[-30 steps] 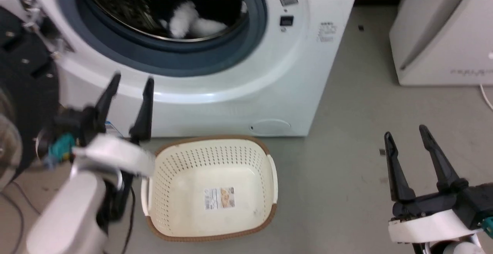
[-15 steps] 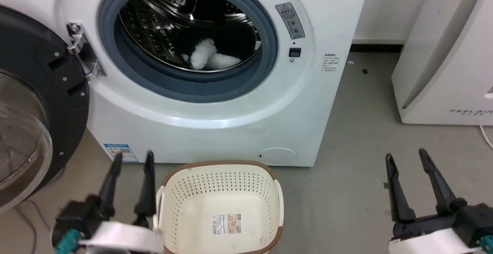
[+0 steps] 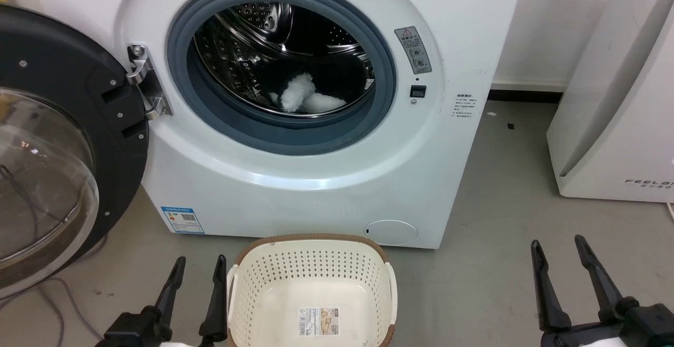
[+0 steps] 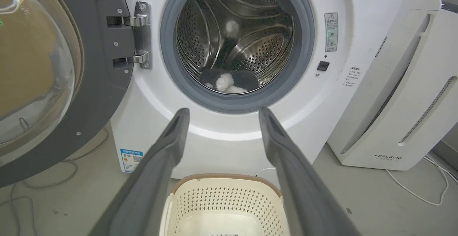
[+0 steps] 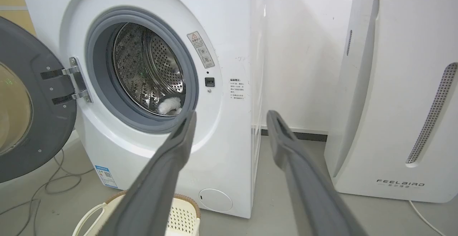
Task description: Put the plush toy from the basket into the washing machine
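dark fingers of the left gripper (image 3: 201, 260) stand spread apart at the lower left of the head view, just beside the left wall of the cream basket (image 3: 310, 269). the right gripper (image 3: 557, 243) is likewise spread at the lower right, well apart from the basket, over the grey floor (image 3: 500, 189). the basket sits on the floor just in front of the washing machine (image 3: 316, 189), with a product sticker (image 3: 318, 320) on its inner bottom. the machine's black-framed glass door (image 3: 79, 73) hangs wide open on its hinge to the left. inside the perforated steel drum (image 3: 237, 47) the plush toy (image 3: 303, 97) lies at the bottom near the front, white fluff against black fur, just behind the grey gasket (image 3: 284, 136). a small blue label (image 3: 181, 219) sits low on the machine's front. a white feelbird appliance (image 3: 621, 126) stands to the machine's right, apart from it.
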You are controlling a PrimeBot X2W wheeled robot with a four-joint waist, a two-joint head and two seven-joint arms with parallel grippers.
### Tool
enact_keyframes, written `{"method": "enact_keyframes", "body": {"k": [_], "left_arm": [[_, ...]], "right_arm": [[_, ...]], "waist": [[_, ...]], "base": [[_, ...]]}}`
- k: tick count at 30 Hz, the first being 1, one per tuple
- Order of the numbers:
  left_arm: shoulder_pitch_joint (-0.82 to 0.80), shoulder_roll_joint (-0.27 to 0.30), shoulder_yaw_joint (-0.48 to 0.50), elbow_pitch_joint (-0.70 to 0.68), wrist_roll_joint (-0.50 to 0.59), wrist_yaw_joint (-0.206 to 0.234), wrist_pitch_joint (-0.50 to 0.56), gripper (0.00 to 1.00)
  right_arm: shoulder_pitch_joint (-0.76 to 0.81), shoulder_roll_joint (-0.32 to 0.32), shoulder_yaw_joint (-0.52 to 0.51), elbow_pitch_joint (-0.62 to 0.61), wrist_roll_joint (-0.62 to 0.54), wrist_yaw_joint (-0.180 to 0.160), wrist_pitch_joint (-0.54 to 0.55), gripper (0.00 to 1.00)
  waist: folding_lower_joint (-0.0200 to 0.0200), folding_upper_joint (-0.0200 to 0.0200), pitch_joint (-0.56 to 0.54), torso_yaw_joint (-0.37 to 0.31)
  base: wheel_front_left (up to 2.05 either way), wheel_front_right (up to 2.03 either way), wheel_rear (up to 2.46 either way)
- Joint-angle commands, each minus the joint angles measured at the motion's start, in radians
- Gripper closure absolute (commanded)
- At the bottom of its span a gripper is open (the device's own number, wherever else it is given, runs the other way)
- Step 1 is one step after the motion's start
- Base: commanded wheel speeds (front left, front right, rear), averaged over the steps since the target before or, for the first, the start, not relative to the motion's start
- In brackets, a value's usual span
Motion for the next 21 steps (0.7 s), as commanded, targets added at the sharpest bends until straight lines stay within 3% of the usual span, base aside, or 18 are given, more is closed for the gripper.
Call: {"method": "enact_keyframes", "body": {"k": [1,21], "left_arm": [[0.019,-0.007,0.005,0.011,0.002,-0.007,-0.004,1.0],[-0.006,-0.003,0.001,-0.001,0.026,0.014,0.032,1.0]], "right_arm": [[0.016,0.0,0.002,0.001,0.01,-0.001,-0.004,1.0],[-0.015,0.0,0.005,0.006,-0.013,0.0,0.03,1.0]], "waist": [[0.0002,0.0,-0.001,-0.001],[0.0002,0.0,-0.001,-0.01]], "base": [[0.0,0.0,0.0],[0.0,0.0,0.0]]}}
